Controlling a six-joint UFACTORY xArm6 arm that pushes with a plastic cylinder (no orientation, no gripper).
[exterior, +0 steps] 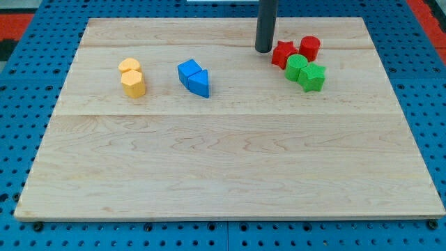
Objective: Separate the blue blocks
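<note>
Standing upright near the view's top, the dark, smooth, round rod is seen with my tip (263, 50) set down on the worktop (223, 160), just to the view's left of the red star-shaped block (283, 54). No hand is fitted, so nothing is grasped or clenched; only the bare rod end is presented, and it cannot be told whether it touches the red star. The rod's upper part is cut off by the view's top edge.

Just beside the red star, to the view's right, a red cylinder (310, 48) is placed. Below them, a green cylinder (296, 67) and a green star-shaped block (312, 77) are packed together, close against the red pair.

Well apart, toward the view's left, the two blue blocks are found touching: a blue cube-like block (188, 72) and a blue wedge (199, 83) pressed against its lower right side. Farther left, a yellow rounded block (129, 66) and a yellow hexagonal block (133, 83) are set in contact.

The worktop is made of pale, grained wooden planks. It is carried on a blue perforated base (28, 104). No writing can be read.
</note>
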